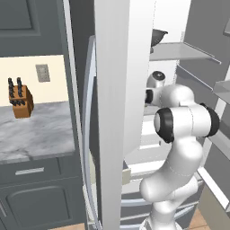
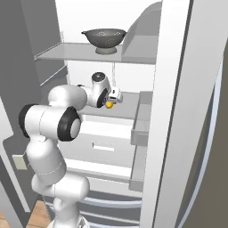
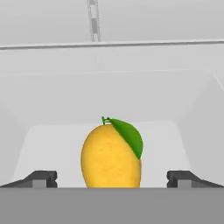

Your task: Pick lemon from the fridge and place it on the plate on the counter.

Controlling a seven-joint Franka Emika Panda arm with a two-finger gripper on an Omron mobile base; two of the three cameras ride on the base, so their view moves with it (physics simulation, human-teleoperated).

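Inside the fridge (image 2: 147, 102), the gripper (image 3: 111, 177) hung with fingers spread either side of the lemon (image 3: 111, 155), seemingly mid-grasp and needing only to close.

Lemon (image 3: 110, 156): yellow-orange skin, one green leaf at the stem. Fridge (image 2: 133, 53) interior white, shelves grey. Colander (image 2: 104, 38) dark grey, speckled. Counter (image 1: 33, 130) grey-white veined marble. Knife block (image 1: 21, 101) brown, black handles. Arm white, dark joints.
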